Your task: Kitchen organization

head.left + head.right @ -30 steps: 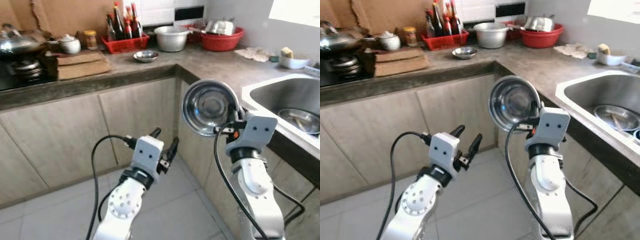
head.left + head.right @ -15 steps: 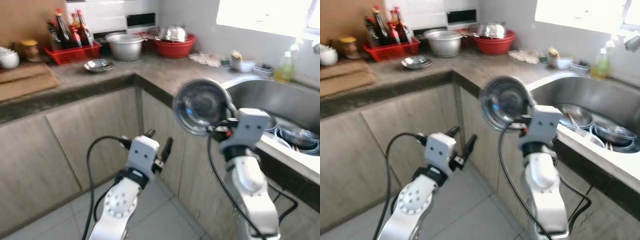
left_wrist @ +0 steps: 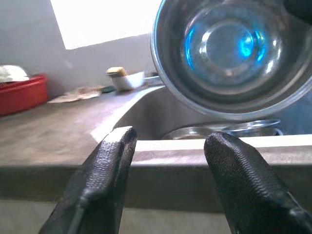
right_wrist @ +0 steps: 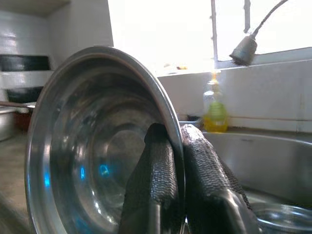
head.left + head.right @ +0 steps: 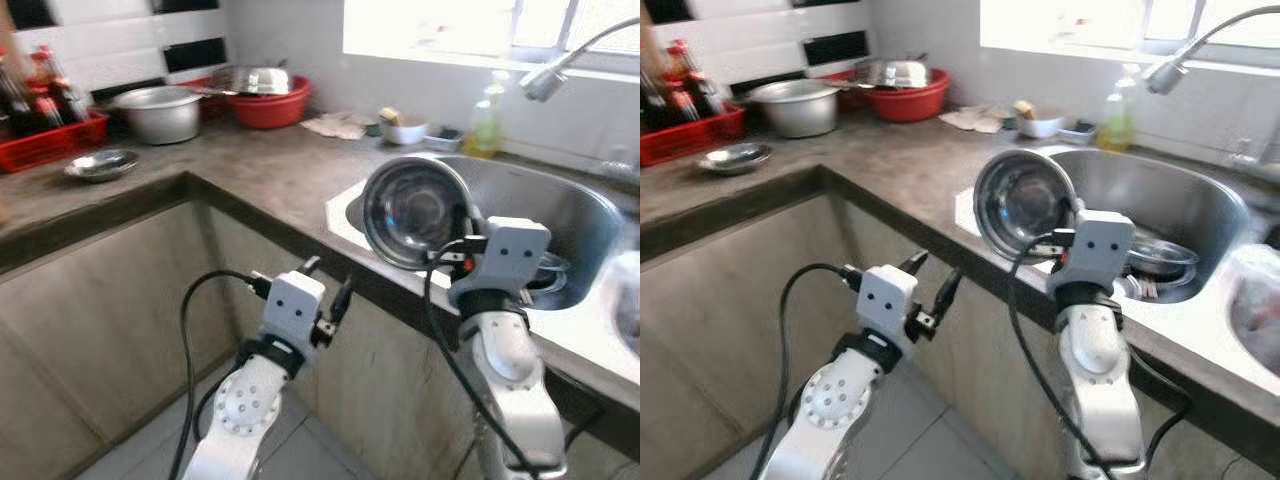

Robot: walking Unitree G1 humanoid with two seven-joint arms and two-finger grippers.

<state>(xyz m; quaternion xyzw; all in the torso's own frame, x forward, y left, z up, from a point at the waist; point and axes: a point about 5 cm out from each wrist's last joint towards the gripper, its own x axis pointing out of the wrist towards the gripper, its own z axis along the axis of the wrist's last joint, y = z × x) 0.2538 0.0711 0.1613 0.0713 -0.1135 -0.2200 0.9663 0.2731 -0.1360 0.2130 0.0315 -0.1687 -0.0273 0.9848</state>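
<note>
The right gripper [image 5: 462, 238] is holding a steel bowl [image 5: 412, 213] by its rim at the centre right of the frame, the bowl standing on edge with its hollow facing the camera. In the right wrist view the two fingers [image 4: 155, 185] are pinching the rim between them, one inside the bowl and one behind it. The bowl is hanging in front of the sink [image 5: 570, 215], where more steel dishes [image 5: 1160, 256] are lying in the basin. The left gripper [image 5: 326, 291] is hovering lower, centre left, in front of the cabinet, its jaws standing wide apart with nothing between them. Along the counter [image 5: 250, 170] in the upper left are sitting a small steel dish [image 5: 100, 164], a pot [image 5: 158, 112], a red basin [image 5: 265, 100] and a red crate [image 5: 45, 135] of bottles. A soap bottle [image 5: 485, 128] is standing behind the sink, under the tap [image 5: 545, 80] at the upper right.
</note>
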